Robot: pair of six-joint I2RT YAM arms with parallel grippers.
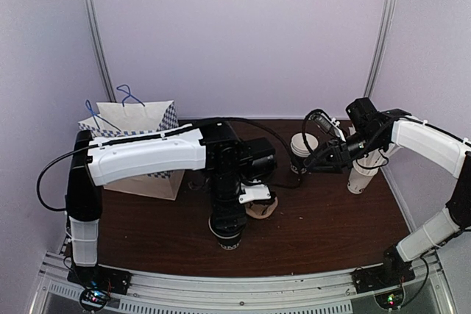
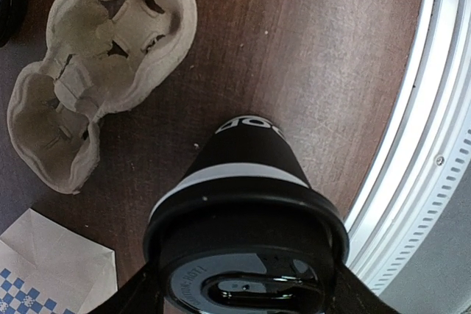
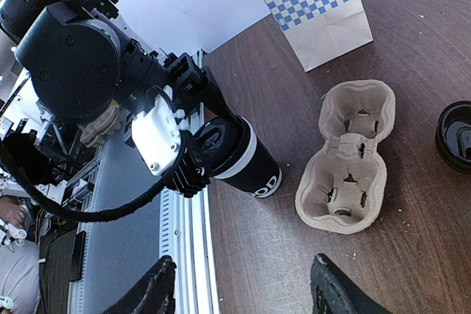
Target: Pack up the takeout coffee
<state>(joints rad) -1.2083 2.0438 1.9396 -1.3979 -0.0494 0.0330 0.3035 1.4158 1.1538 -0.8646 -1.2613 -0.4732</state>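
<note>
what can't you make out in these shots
- bag contents: top view, left arm crosses it
- round black thing: right wrist view, cut by the edge; lid or cup unclear
- coffee cup lettering: left wrist view, wraps out of sight

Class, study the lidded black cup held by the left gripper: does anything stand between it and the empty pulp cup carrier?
Nothing visible does. The left gripper holds the takeout coffee beside the cup carrier, with only bare table between them, and both its wells are empty.
</note>
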